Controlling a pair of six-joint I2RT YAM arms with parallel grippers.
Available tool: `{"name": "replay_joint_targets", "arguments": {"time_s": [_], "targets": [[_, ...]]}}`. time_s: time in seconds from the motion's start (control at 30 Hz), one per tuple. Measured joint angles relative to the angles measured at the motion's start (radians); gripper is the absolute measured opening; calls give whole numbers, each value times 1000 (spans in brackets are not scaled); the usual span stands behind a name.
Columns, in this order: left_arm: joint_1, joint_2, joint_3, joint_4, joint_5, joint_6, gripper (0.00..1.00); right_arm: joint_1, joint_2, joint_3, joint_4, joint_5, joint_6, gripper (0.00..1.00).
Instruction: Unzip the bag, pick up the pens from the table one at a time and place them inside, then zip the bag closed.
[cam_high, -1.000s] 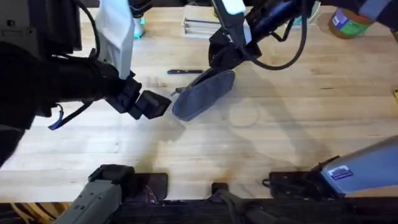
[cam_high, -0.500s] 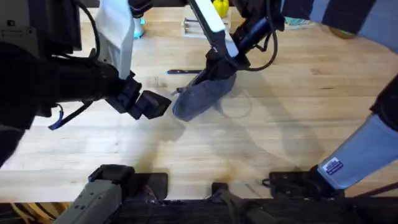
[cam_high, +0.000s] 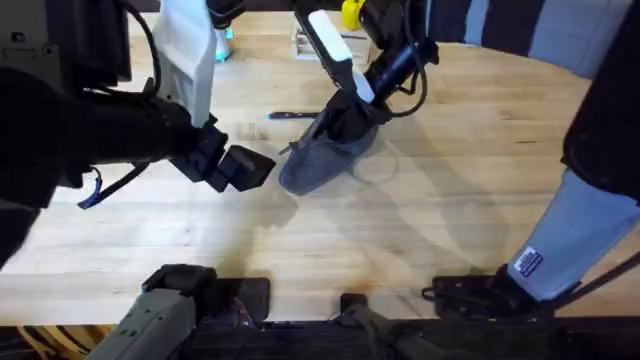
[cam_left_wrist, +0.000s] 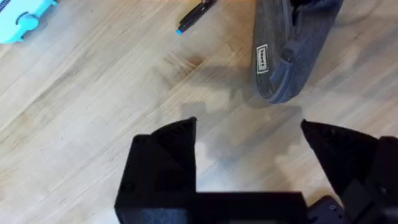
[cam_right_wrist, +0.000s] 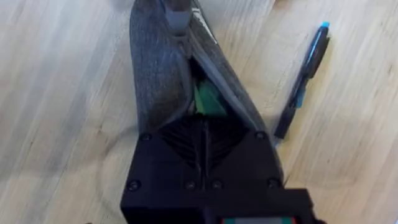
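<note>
A: Left side status?
B: Left gripper (cam_high: 262, 165) hovers over the table (cam_high: 450, 200), fingers spread wide, nothing held. It sits just left of the bag's near end, not touching.

A: Bag?
B: Bag (cam_high: 325, 158) lies mid-table, angled. In the left wrist view its label end (cam_left_wrist: 287, 59) rests on the wood. Zip is partly parted in the right wrist view; something green shows inside.

A: Pen?
B: One dark pen (cam_high: 297, 115), blue tip, flat on the table just beside the bag's far side, apart from it.

A: Right side?
B: Right gripper (cam_high: 350, 108) is down on the bag's far end, fingers shut and pushed into the bag's open mouth.
</note>
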Motion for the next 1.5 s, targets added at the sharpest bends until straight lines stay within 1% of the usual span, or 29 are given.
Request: {"name": "replay_joint_targets", "arguments": {"time_s": [0.03,0.07,0.13,0.27,0.3,0.37,0.73,0.93,1.07,1.1,1.33,1.37,1.47,1.5], "targets": [[0,0,0,0,0,0,993,0,0,0,0,0,0,38],[0,0,0,0,0,0,993,0,0,0,0,0,1,92],[0,0,0,0,0,0,993,0,0,0,0,0,0,348],[0,0,0,0,0,0,993,0,0,0,1,1,-1,931],[0,0,0,0,0,0,993,0,0,0,0,1,-4,976],[0,0,0,0,0,0,993,0,0,0,0,0,-7,995],[0,0,0,0,0,0,993,0,0,0,-3,0,-7,995],[0,0,0,0,0,0,993,0,-8,1,-75,-7,-7,995],[0,0,0,2,0,0,993,0,-44,8,-122,-35,-7,995],[0,0,0,3,0,0,993,0,-81,31,-146,-54,-6,995],[0,0,0,4,0,0,993,2,-190,92,-139,-74,-7,995],[21,0,0,5,0,3,993,4,-219,106,-22,-81,195,995],[58,0,0,5,0,3,993,4,-211,106,8,-81,368,995],[97,0,0,5,0,3,993,4,-208,106,11,-88,490,995]]}}
